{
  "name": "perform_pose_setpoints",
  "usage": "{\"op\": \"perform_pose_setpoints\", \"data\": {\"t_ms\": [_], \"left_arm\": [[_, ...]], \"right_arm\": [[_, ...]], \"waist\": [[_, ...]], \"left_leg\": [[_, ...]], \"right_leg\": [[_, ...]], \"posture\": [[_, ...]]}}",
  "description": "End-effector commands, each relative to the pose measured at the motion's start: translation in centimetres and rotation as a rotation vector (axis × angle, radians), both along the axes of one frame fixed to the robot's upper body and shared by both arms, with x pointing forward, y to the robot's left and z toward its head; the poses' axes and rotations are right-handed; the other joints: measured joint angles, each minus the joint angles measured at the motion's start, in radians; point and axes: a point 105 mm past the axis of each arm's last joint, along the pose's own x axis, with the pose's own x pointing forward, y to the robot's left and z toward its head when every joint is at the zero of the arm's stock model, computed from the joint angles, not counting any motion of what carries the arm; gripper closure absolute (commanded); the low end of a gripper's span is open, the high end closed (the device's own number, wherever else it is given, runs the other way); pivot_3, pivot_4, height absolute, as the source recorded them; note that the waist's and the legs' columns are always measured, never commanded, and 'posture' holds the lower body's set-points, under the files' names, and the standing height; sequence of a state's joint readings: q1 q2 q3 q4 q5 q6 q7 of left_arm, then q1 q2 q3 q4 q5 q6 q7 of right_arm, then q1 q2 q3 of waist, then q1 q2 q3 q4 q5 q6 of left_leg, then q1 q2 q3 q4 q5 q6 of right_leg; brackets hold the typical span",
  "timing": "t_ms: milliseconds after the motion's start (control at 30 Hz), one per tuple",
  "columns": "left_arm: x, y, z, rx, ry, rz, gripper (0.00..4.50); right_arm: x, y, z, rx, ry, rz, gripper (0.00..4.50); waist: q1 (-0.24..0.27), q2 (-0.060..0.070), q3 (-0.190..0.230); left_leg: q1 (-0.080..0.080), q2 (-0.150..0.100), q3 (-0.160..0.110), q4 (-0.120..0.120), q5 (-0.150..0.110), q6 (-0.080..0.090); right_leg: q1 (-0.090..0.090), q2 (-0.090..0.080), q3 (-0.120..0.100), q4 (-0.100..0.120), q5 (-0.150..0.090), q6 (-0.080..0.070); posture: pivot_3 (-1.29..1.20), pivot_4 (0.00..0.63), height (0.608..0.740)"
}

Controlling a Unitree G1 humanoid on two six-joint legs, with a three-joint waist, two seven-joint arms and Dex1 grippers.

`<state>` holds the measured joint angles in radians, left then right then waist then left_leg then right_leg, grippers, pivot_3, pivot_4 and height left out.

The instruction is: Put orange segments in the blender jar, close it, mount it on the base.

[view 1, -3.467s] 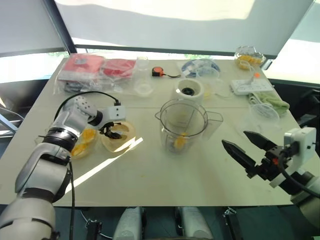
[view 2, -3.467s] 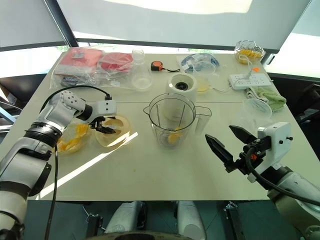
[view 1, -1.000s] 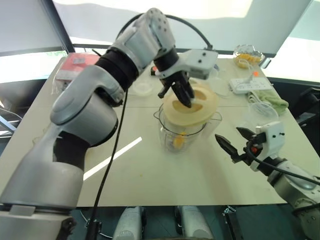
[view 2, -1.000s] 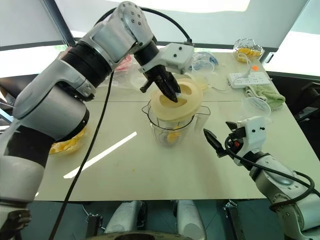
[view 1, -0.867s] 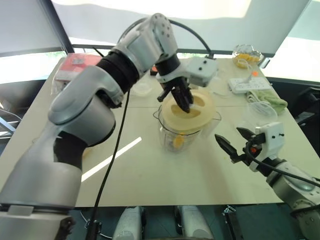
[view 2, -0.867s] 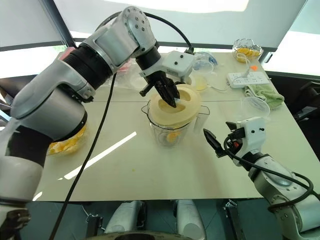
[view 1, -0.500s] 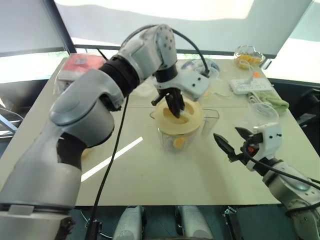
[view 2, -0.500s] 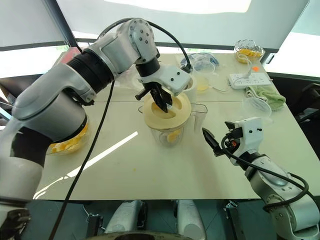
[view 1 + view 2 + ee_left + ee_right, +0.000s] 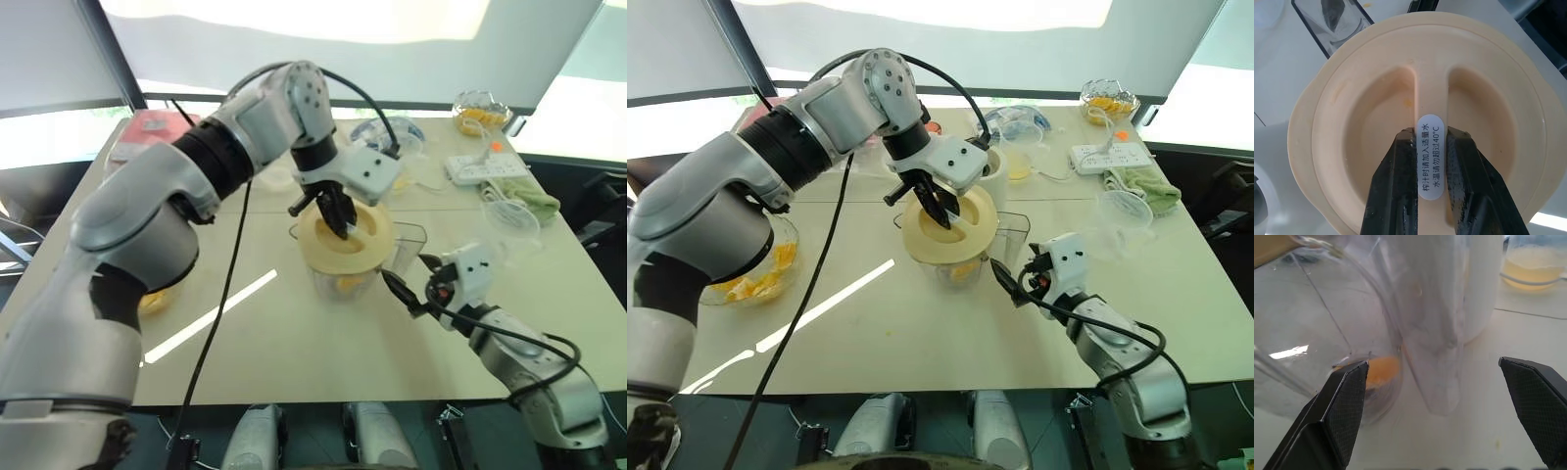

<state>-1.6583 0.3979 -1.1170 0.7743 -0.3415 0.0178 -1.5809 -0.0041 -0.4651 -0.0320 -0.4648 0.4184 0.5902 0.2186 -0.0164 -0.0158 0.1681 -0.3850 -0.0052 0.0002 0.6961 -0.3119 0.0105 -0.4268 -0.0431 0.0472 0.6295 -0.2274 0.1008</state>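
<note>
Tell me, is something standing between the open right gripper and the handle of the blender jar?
Nothing visible does. The right gripper is open, its fingers still short of the blender jar's handle, with only bare table between them.

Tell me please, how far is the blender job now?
Done: orange segments lie in the blender jar. In hand: the left gripper, fingers shut on the lid ridge, holds it at the jar's rim; the open right gripper faces the jar's handle. Left: seat the lid fully, then mount the jar on the base behind.
</note>
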Motion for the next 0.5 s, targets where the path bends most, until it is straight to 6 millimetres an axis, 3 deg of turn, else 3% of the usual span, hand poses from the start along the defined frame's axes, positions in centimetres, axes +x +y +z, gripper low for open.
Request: {"op": "perform_pose_setpoints", "data": {"t_ms": [33,233,333,500], "left_arm": [[0.0,1.2,-3.9,0.120,0.087,0.033,4.27],[0.2,1.0,-4.5,0.111,0.099,0.054,4.27],[0.1,1.0,-4.6,0.103,0.109,0.066,4.27],[-0.8,1.8,-4.6,0.112,0.135,0.071,4.27]], "right_arm": [[1.2,-0.4,0.8,-0.009,-0.081,-0.050,0.00],[2.5,-0.3,0.0,-0.037,-0.098,-0.060,0.00],[2.6,-0.1,0.4,-0.007,-0.123,-0.051,0.93],[2.1,0.6,0.7,-0.025,-0.129,-0.023,3.39]], "waist": [[0.000,0.000,-0.002],[0.000,0.001,-0.004],[-0.001,0.002,-0.004],[-0.001,0.002,-0.004]], "left_leg": [[0.000,0.000,0.000,0.000,0.000,0.000],[0.005,0.000,0.000,0.000,0.000,0.000],[0.009,0.000,0.000,-0.001,-0.001,0.001],[0.010,0.002,0.000,-0.001,-0.001,0.002]], "right_leg": [[0.000,0.000,0.000,0.000,0.000,0.000],[0.005,0.000,0.000,0.000,0.000,0.000],[0.009,0.000,0.001,0.000,-0.001,0.001],[0.010,-0.001,0.001,0.000,-0.002,0.001]], "posture": [[0.00,0.150,0.740],[0.00,0.150,0.740],[0.00,0.150,0.740],[0.00,0.150,0.740]]}}
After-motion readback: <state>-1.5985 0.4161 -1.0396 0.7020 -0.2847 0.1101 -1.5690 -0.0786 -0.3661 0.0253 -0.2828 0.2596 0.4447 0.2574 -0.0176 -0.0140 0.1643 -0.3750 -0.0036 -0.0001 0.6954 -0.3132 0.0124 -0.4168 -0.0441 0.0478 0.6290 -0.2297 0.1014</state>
